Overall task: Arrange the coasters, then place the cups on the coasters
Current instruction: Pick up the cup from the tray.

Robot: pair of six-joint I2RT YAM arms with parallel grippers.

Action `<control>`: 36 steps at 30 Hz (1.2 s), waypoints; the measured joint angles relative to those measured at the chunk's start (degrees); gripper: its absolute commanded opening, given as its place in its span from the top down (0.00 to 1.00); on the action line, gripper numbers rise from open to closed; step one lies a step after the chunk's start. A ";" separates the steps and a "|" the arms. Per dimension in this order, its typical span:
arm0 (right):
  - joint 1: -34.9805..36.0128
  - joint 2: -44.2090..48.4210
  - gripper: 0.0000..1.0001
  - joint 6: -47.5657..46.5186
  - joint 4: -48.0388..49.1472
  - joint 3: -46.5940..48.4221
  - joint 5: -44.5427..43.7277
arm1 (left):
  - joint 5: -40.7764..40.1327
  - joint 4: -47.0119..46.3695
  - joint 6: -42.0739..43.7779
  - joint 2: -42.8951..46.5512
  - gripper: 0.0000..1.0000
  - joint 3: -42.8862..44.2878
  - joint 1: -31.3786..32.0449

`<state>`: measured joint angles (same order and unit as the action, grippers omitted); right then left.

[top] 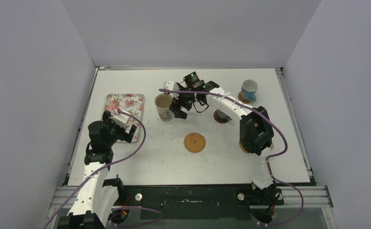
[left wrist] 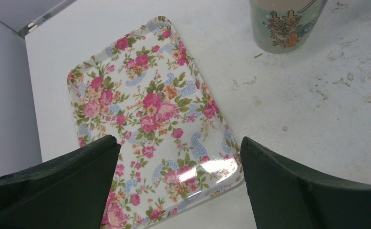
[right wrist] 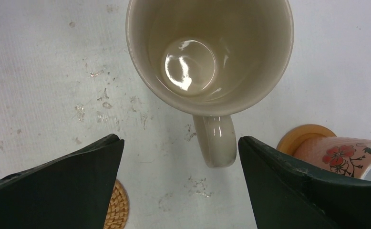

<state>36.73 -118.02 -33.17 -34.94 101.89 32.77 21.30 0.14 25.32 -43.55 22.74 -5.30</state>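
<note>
Approach to cream mug (top: 163, 106), upright on bare table (top: 150, 157) with no coaster under it, just right of floral tray (top: 124, 102), handle (right wrist: 216, 143) turned toward right gripper (right wrist: 180, 143). Right gripper hovering above and just short of mug, jaws spread wide, gripping nothing, handle lying below the gap; probably lined up this way for a close on handle or near wall. Woven coaster (top: 194, 142) lying bare nearer the arms, a likely seat for this mug. Blue cup (top: 249, 89) already seated on tan coaster (top: 241, 99) at far right. Salmon-pink cup (right wrist: 341, 155) likewise seated on orange coaster (right wrist: 303, 135), just beside one right finger, so worth minding during the close. Left gripper (top: 124, 125) parked over tray's near end, jaws equally spread, holding nothing, seemingly kept out of the way.
</note>
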 measured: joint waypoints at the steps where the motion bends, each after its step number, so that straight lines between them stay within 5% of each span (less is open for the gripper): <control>1: 0.00 -0.28 0.05 0.33 0.31 -0.07 -0.02 | 0.00 0.00 0.00 0.00 0.03 0.00 0.00; 12: 0.00 -1.40 0.09 2.21 3.21 1.03 -1.29 | 0.04 0.02 0.35 0.00 0.03 0.00 0.00; 25: 0.02 -9.27 0.53 3.30 0.96 5.97 -0.44 | 0.22 0.02 0.42 0.02 0.03 0.00 0.00; 31: 0.02 -9.27 0.60 4.00 1.22 6.08 0.11 | 0.33 0.02 0.42 0.02 0.03 0.00 0.00; 36: 0.04 -9.25 0.83 4.59 1.44 6.05 0.83 | 0.39 0.00 0.42 0.02 0.03 0.00 0.00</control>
<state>36.77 -127.26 -28.58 -33.50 107.94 33.61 21.69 0.14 25.74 -43.53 22.74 -5.30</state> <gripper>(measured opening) 0.298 0.973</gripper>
